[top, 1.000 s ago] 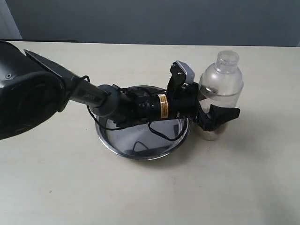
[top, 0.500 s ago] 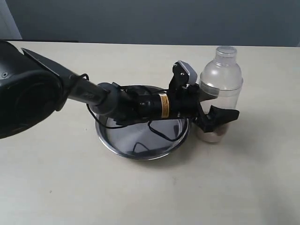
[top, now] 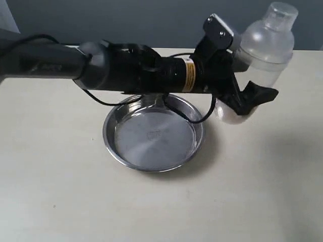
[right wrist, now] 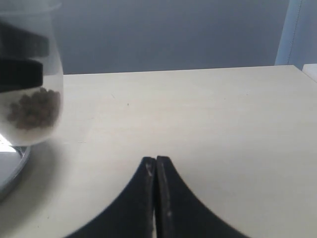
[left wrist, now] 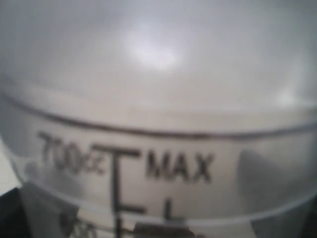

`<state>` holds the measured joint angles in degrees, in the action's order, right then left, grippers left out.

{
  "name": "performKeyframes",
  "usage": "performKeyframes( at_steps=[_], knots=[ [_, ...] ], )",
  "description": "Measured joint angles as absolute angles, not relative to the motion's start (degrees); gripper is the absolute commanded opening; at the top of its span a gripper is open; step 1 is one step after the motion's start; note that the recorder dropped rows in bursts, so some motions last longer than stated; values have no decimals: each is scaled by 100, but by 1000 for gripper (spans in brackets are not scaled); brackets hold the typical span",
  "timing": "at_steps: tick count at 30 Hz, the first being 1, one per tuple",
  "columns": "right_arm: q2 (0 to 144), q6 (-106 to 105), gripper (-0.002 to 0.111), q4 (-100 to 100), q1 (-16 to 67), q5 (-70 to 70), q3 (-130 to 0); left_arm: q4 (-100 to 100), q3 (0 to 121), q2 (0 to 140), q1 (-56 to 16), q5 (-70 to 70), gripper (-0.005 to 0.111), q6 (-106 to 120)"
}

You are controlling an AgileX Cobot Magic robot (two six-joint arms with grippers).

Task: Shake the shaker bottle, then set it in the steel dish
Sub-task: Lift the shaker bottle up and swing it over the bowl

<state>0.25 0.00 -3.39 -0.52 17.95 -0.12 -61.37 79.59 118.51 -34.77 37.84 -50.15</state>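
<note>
The frosted shaker bottle (top: 260, 55) hangs in the air, tilted with its cap toward the upper right, to the right of the steel dish (top: 153, 132). My left gripper (top: 242, 96) is shut on its body, one black finger (top: 258, 96) across the front. The bottle's wall (left wrist: 158, 124) with "MAX" print fills the left wrist view. The right wrist view catches the bottle (right wrist: 29, 99) off the table with brown and whitish grains at its bottom. My right gripper (right wrist: 156, 161) is shut and empty over bare table.
The beige table (top: 252, 191) spreads around the dish. A sliver of the dish's rim (right wrist: 10, 168) shows in the right wrist view. The table's far edge meets a grey wall (top: 151, 20).
The left arm has lifted the bottle off the table and tilted it up and to the right. The dish, earlier partly covered by the arm, now shows nearly whole. The right gripper's earlier state is not shown.
</note>
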Motion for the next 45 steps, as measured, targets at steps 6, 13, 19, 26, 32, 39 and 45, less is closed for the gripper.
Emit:
performKeyframes(
  at_steps=[6, 13, 19, 26, 32, 39, 45],
  knots=[
    [25, 0, -1, -339, -52, 1795, -12, -6624, 7959, 10850, -3372, 3598, 0, -5054],
    [25, 0, -1, -339, -52, 1795, -12, -7167, 7657, 9757, -3001, 2859, 0, -5280],
    [25, 0, -1, -339, -52, 1795, -12, -6969, 6977, 9231, -2634, 2654, 0, -5372],
    [25, 0, -1, -349, -52, 1795, -12, -6693, 6136, 9094, -2622, 2720, 0, -5736],
    [25, 0, -1, -349, -52, 1795, -12, -6112, 5108, 9273, -2622, 2608, 0, -5576],
    [25, 0, -1, -349, -52, 1795, -12, -4470, 5316, 8982, -2622, 2697, 0, -4078],
    [25, 0, -1, -349, -52, 1795, -12, -4040, 6187, 8255, -2622, 1693, 0, -3469]
  ],
)
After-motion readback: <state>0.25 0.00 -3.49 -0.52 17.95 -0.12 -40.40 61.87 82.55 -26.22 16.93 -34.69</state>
